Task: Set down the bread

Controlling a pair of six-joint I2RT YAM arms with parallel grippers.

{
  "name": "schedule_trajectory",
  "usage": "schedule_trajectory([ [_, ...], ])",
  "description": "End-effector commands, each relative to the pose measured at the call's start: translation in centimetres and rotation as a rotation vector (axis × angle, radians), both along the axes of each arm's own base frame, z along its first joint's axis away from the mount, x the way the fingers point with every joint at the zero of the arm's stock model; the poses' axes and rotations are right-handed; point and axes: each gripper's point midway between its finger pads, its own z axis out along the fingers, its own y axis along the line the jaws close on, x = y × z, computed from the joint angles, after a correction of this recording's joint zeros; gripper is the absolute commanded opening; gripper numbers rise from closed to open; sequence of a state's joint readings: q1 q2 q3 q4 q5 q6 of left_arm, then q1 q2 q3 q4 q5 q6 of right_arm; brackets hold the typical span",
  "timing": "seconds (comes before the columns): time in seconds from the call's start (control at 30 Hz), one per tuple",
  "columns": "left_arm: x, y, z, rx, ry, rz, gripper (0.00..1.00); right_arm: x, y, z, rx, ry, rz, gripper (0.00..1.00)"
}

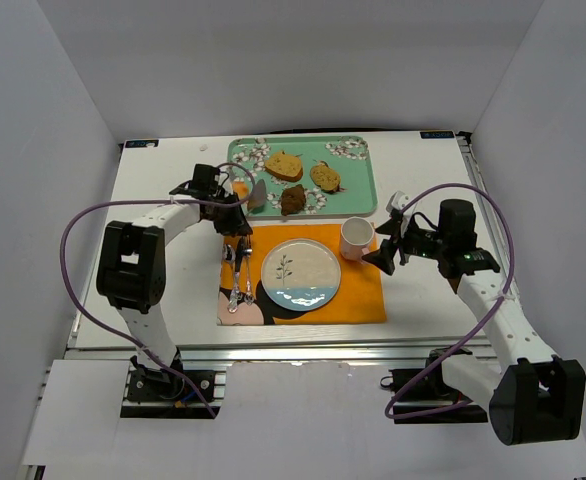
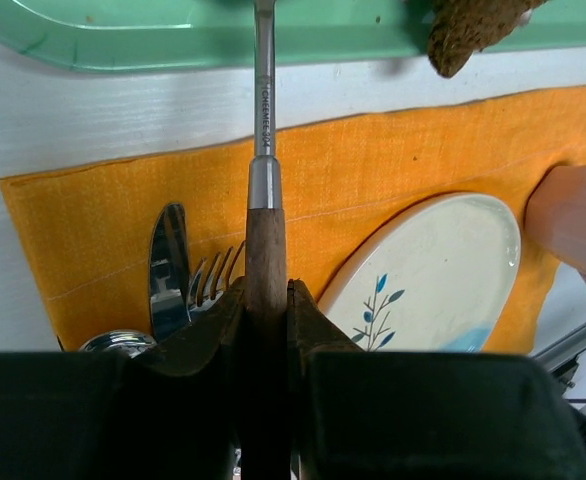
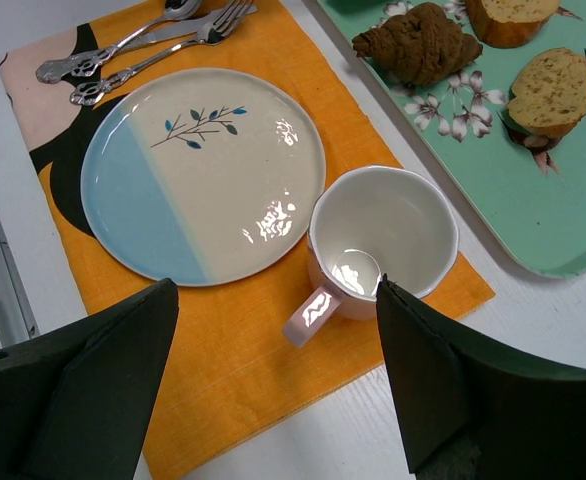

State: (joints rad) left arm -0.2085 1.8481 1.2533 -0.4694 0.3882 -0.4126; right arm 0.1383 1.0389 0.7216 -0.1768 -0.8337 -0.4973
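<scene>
Spatula [image 2: 265, 240] handle is what my left gripper [image 2: 266, 296] has hold of. The jaws are clamped tight on the wooden grip, and the metal shaft runs straight up the frame to the green tray [image 2: 123, 40]. My right gripper [image 3: 273, 290] holds nothing. Its jaws stand wide apart above the cup [image 3: 383, 225], low in the wrist view, with the plate [image 3: 203, 175] to its left.

From overhead, the bun [image 1: 240, 188] is a small orange spot at the left edge of the tray, just beside the spatula's blade and close to my left fingers. I cannot tell whether it already rides on the blade or only lies against it, and my left wrist view cuts off before the blade.

I judge this to be the pick-up step: the bun has not left the tray, and the plate at the centre of the orange mat [image 2: 103, 230] is bare. The plate seems the likely target. The next move calls for a level blade while I lift, then a slow swing down the frame over the mat's edge, clear of the cutlery. A gentle tilt should then slide the bun onto the plate. My right arm should stay clear of that path.
</scene>
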Motion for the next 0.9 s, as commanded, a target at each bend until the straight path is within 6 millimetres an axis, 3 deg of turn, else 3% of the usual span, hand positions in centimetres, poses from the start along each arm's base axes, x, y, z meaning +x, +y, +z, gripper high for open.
schedule_trajectory([
  [0.0, -0.5, -0.4, 1.9, -0.028, -0.061, -0.047, 0.00, -0.2, 0.0, 0.8, 0.018, -0.031, 0.008, 0.84],
  [0.2, -2.3, 1.5, 0.6, 0.049, -0.029, -0.001, 0.00, -0.2, 0.0, 0.8, 0.022, -0.028, 0.009, 0.84],
  [0.57, -1.3, 1.7, -0.4, 0.055, -0.026, -0.019, 0.00, -0.3, 0.0, 1.0, 0.023, -0.037, 0.012, 0.84],
  [0.87, -1.6, 3.0, -1.9, 0.061, -0.002, -0.028, 0.00, -0.4, -0.2, 1.1, 0.024, -0.042, 0.007, 0.84],
])
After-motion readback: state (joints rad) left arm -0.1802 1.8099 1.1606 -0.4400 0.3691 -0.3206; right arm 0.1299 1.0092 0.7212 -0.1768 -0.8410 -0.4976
